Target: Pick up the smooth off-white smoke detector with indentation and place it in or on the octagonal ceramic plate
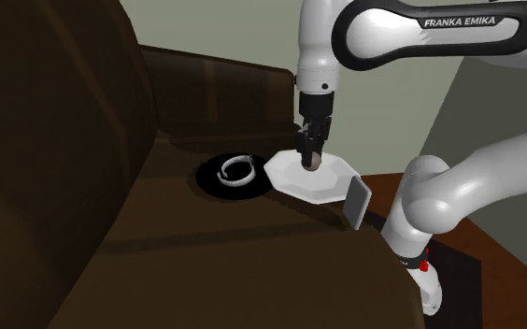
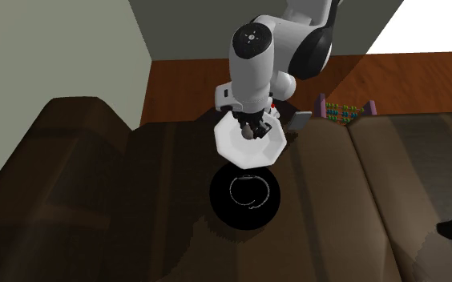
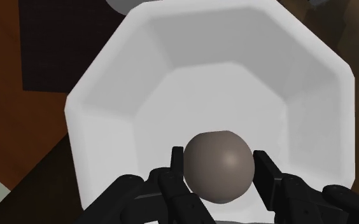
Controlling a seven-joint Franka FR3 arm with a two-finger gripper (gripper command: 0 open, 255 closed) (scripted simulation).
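Observation:
A white octagonal plate (image 1: 334, 183) (image 2: 236, 149) (image 3: 191, 57) rests on the dark brown sofa seat. My black gripper (image 1: 309, 161) (image 2: 252, 130) (image 3: 219, 163) hangs straight down just above the plate's inside. It is shut on the smoke detector (image 3: 219, 167), a smooth round grey-brown dome clasped between the two fingers. In the wrist view the detector hovers over the plate's flat middle, near the wall closest to the hand. I cannot tell whether it touches the plate.
A black round dish (image 1: 210, 183) (image 2: 224, 204) holding a silvery ring lies on the sofa (image 1: 206, 262) beside the plate. A grey flat slab (image 1: 356, 201) (image 2: 300, 120) leans at the sofa's edge. A colourful bead frame (image 2: 346, 110) stands on the wooden floor.

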